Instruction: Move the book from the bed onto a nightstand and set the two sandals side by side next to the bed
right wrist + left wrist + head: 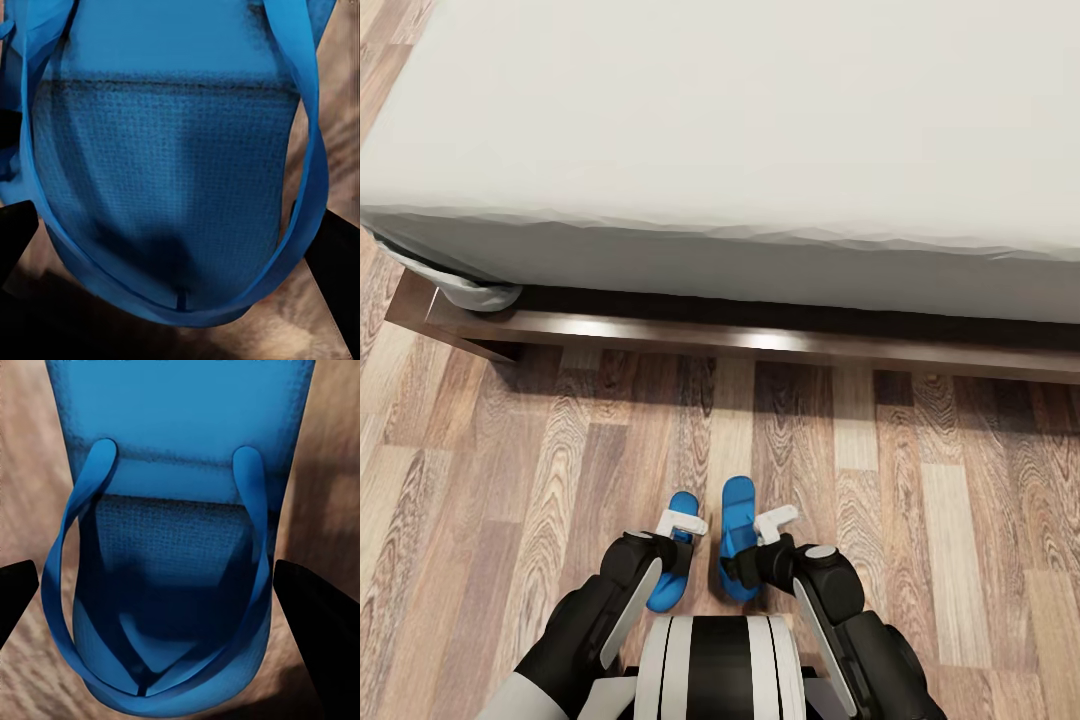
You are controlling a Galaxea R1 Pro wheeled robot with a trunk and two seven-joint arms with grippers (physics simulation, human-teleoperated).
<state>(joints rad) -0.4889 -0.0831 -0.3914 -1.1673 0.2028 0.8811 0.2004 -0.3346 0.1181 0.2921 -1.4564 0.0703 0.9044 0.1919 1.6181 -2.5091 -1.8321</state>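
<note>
Two bright blue sandals are side by side in front of the bed, the left one on the wood-plank floor and the right one held up off it. The left sandal [672,580] [172,547] sits partly under my left gripper [682,523] [157,585], whose dark fingers [16,592] stand open on either side of the sole. The right sandal [738,520] [172,172] is held in my right gripper [773,520] [176,232], with a finger [334,255] at each edge of it. A narrow gap separates the two sandals. The book and the nightstand are out of view.
The bed's dark brown frame rail [760,345] runs across the floor ahead of the sandals, and its corner [430,310] is at the left. Open plank floor [960,520] lies between the rail and my arms and on both sides.
</note>
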